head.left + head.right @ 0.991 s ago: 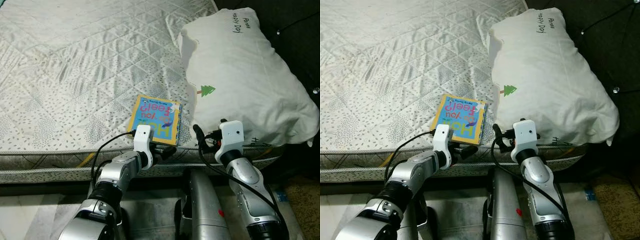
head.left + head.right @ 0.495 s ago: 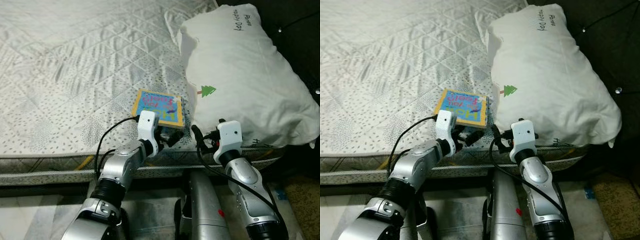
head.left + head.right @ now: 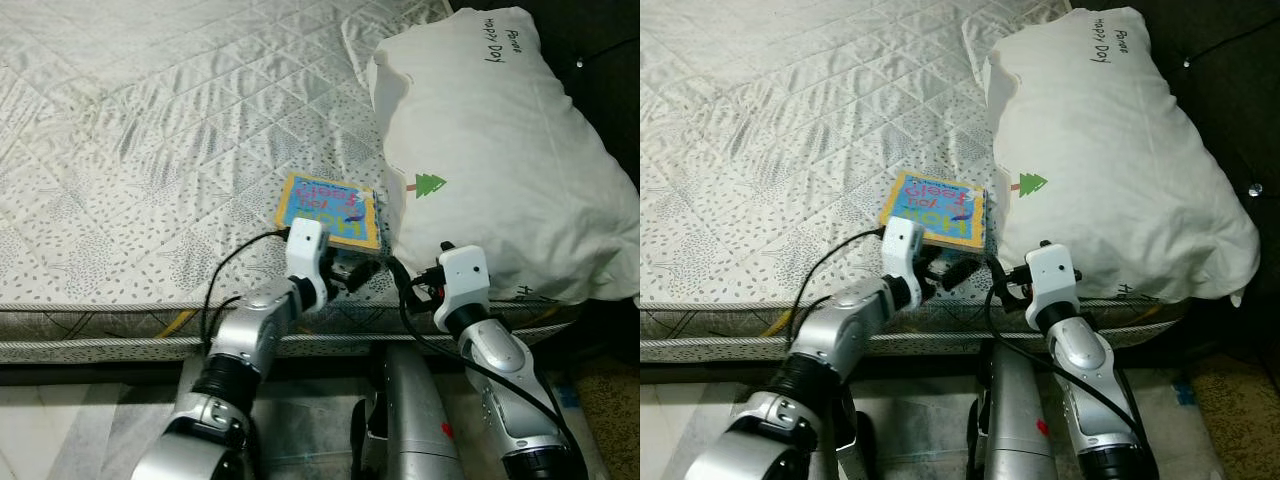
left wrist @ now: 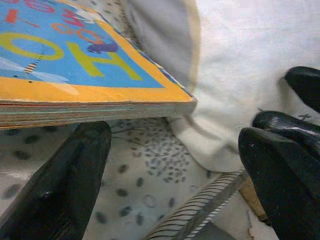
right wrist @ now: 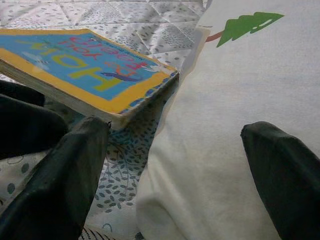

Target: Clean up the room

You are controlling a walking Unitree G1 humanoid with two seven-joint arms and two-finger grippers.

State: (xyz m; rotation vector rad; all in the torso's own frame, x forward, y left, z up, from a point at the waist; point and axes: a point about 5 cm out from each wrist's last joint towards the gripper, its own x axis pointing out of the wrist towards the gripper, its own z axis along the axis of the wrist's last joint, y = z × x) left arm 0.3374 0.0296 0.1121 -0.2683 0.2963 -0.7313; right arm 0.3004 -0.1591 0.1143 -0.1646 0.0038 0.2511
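A blue picture book with a yellow border (image 3: 330,208) lies on the white quilted mattress (image 3: 150,150), close beside a big white pillow (image 3: 500,150). My left gripper (image 3: 358,272) is open at the book's near edge. In the left wrist view one black finger (image 4: 65,180) sits just below that edge of the book (image 4: 75,60), which looks slightly raised off the mattress. My right gripper (image 3: 398,276) is open a little to the right, at the mattress edge. It faces the book's corner (image 5: 115,95) and the pillow (image 5: 240,90), with nothing between its fingers.
The mattress front edge (image 3: 120,325) runs across just below both grippers. A dark padded headboard (image 3: 600,50) stands behind the pillow at the right. My silver leg (image 3: 410,400) and pale floor (image 3: 60,420) lie below the bed edge.
My left gripper has reached forward and right to the book's near edge. The book now looks shorter and tipped up, nearer the pillow. The right gripper has hardly moved.
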